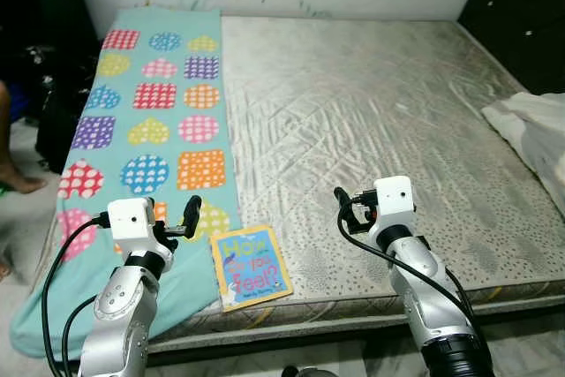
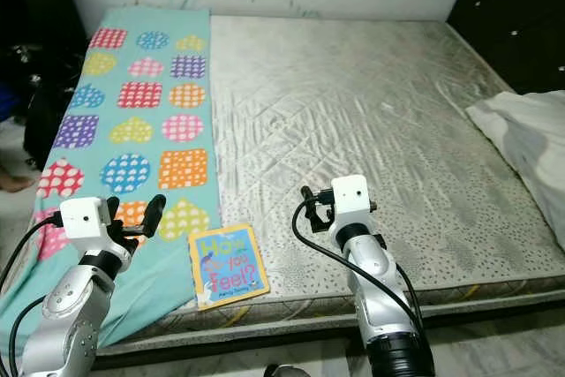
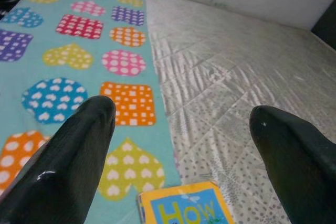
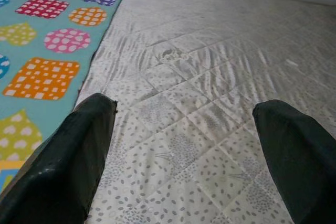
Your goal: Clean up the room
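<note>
Just ahead of my left gripper (image 1: 172, 218), a little to its right, a picture book (image 1: 251, 267) lies flat at the mattress (image 1: 380, 121) edge. Both grippers, right gripper (image 1: 350, 209) included, are spread apart, empty. I should approach low and slide one finger under the overhanging corner.

mattress (image 1: 371, 121): bare, open to reach | near edge: book (image 1: 251, 267) (flat) | left strip: blanket (image 1: 150, 121)
</note>
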`<state>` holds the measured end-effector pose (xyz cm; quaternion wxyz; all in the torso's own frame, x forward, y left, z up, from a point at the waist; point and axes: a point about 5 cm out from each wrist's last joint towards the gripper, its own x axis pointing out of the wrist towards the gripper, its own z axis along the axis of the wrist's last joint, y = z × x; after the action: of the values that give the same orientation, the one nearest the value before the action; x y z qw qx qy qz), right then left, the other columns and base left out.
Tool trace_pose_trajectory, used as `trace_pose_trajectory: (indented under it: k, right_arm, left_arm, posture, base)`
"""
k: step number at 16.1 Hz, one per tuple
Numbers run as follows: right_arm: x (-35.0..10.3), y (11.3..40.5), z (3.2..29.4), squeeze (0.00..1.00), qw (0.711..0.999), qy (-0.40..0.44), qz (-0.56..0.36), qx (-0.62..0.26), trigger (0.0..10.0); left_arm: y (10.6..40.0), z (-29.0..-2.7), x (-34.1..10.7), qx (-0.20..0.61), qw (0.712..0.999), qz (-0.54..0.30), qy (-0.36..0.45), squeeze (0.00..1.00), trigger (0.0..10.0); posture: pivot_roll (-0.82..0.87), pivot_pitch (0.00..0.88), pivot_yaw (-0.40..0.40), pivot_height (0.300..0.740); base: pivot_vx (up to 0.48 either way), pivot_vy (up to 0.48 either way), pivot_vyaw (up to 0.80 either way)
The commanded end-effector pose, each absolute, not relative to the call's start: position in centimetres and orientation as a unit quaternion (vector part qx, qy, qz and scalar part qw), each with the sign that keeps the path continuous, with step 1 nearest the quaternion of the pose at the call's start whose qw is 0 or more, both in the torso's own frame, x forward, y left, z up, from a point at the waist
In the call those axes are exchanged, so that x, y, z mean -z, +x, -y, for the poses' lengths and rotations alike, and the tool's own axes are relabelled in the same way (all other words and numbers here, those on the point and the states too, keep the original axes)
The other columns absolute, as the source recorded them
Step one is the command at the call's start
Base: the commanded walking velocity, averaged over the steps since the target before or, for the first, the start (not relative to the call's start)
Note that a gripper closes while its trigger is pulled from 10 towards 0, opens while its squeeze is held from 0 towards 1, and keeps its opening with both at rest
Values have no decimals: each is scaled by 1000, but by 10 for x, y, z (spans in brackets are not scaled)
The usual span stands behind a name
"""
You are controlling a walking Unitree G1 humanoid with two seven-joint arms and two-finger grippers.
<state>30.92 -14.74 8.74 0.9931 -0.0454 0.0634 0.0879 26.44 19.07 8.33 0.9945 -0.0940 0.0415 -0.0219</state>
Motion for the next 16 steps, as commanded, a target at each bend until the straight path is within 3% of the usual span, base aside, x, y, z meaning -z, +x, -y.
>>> trace_pose_trajectory:
  k: [1, 16]
  right_arm:
    - [-89, 309, 150, 0, 994, -48, -61, -81, 10000]
    - [-93, 309, 147, 0, 993, -47, -53, -90, 10000]
  left_arm:
    - [264, -190, -83, 20, 994, -46, -98, 0, 10000]
    - [265, -190, -86, 9, 994, -48, -100, 0, 10000]
  posture:
    - [-99, 113, -63, 740]
    - [-97, 156, -59, 740]
  base:
    - [0, 0, 0]
    - [0, 0, 0]
